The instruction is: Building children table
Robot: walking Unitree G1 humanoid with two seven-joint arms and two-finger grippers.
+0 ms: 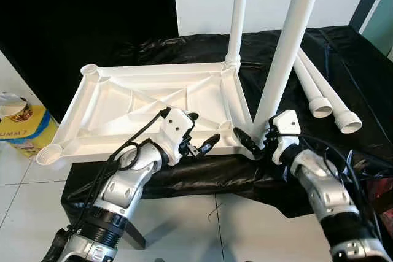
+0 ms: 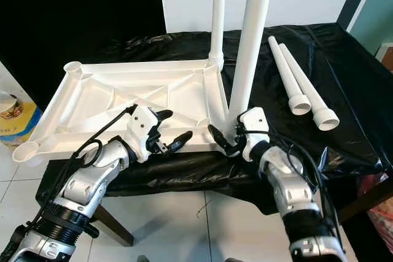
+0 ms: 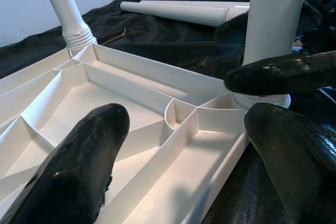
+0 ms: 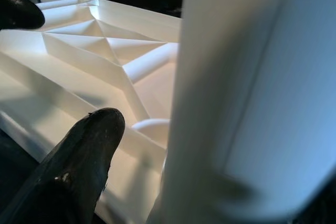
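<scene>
Right end effector (image 1: 253,141) around table leg (image 1: 286,47)

A table covered by a black plastic sheet (image 1: 184,47) stands on a pale tiled floor (image 1: 18,200). On the sheet lies an upside-down white tabletop (image 1: 147,105), ribbed underside up. Two loose white legs (image 1: 319,90) lie side by side to its right.

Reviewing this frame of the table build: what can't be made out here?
- Tops of the two standing legs: cut off by the upper edge in both eye views.
- Whether the near leg is fully seated in the tabletop socket: right gripper and the leg itself hide the joint.
- Right gripper's second finger: behind the leg in the right wrist view.
- Yellow container: cropped at the left edge, label unreadable.
</scene>
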